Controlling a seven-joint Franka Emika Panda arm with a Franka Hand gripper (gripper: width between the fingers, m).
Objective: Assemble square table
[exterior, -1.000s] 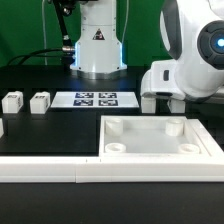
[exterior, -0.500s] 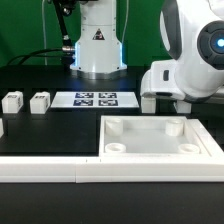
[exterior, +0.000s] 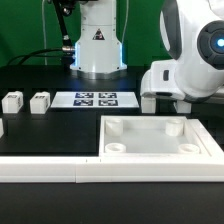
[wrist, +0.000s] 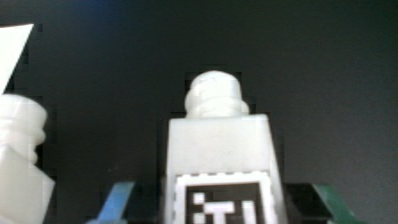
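The square table's white slab, with raised corner sockets, lies at the front on the exterior view's right. Two small white legs stand on the left, and a third shows at the left edge. Another tagged leg sits under the arm's wrist. In the wrist view this leg lies between my gripper's fingers, peg end pointing away. The jaws have closed on it.
The marker board lies at the back middle in front of the robot base. A long white rail runs along the front. In the wrist view another white part stands close beside the leg.
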